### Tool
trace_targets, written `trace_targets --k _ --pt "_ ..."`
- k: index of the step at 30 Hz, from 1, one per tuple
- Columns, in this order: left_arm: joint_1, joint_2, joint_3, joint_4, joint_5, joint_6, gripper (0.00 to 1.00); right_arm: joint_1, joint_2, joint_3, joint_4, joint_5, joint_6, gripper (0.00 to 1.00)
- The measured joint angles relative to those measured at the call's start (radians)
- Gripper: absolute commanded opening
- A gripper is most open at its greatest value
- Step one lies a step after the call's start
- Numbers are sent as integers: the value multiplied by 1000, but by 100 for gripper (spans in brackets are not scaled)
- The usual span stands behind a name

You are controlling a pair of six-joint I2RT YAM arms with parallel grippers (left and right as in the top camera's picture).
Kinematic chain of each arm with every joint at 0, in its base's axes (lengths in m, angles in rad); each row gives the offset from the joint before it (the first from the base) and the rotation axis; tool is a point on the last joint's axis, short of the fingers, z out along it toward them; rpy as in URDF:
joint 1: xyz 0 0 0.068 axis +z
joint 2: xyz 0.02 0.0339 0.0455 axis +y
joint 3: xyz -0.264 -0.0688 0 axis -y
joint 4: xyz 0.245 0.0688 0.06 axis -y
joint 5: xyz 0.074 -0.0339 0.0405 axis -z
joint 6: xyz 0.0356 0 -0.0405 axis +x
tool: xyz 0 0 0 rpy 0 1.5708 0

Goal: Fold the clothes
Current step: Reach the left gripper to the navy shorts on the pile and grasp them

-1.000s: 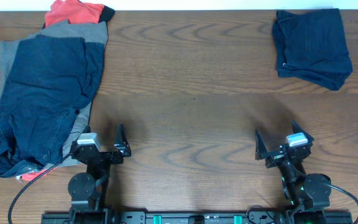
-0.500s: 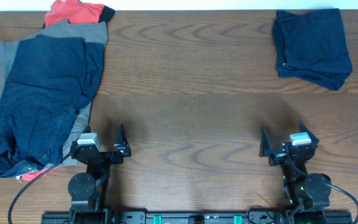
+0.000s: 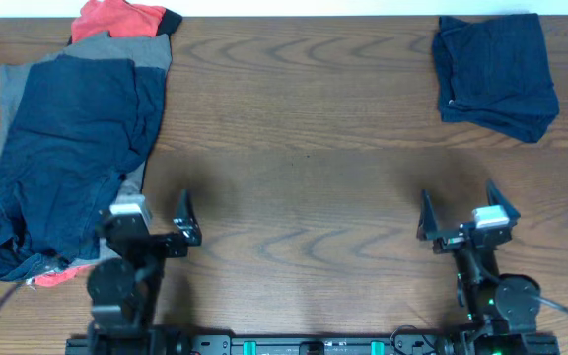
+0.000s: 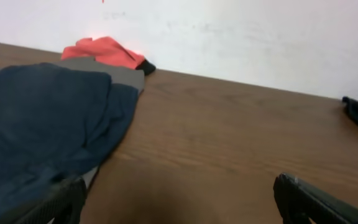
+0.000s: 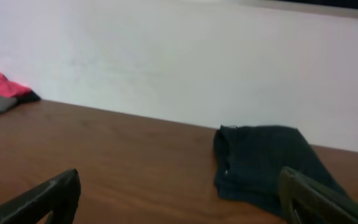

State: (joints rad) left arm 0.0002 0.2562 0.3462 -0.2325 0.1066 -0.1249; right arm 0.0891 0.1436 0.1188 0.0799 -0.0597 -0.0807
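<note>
Left gripper (image 3: 149, 219): jaws wide, nothing held. Spread navy shorts (image 3: 67, 163) just beside, at 11 o'clock.
Right gripper (image 3: 460, 212): jaws wide, nothing held. Folded navy shorts (image 3: 496, 74) well apart, at 1 o'clock.
Count: navy shorts 2, grey shorts (image 3: 131, 49) 1, red-orange garment (image 3: 116, 18) 1, the last two under the spread pair.

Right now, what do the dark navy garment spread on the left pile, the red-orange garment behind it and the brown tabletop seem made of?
Dark navy garment: soft matte cloth, possibly cotton; it lies in limp creases without sheen.
Red-orange garment: soft matte fabric too, crumpled; fibre not tellable.
Brown tabletop: wood or wood-look laminate, smooth, with swirling grain lines; which is unclear.
</note>
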Motion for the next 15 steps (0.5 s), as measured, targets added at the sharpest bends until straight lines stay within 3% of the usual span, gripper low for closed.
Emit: trace_targets --k 9,15 --pt "0 438 447 -291 0 50 98 0 423 328 -3 -104 0 99" --pt "0 682 756 -543 0 155 98 0 799 575 -142 -216 0 99"
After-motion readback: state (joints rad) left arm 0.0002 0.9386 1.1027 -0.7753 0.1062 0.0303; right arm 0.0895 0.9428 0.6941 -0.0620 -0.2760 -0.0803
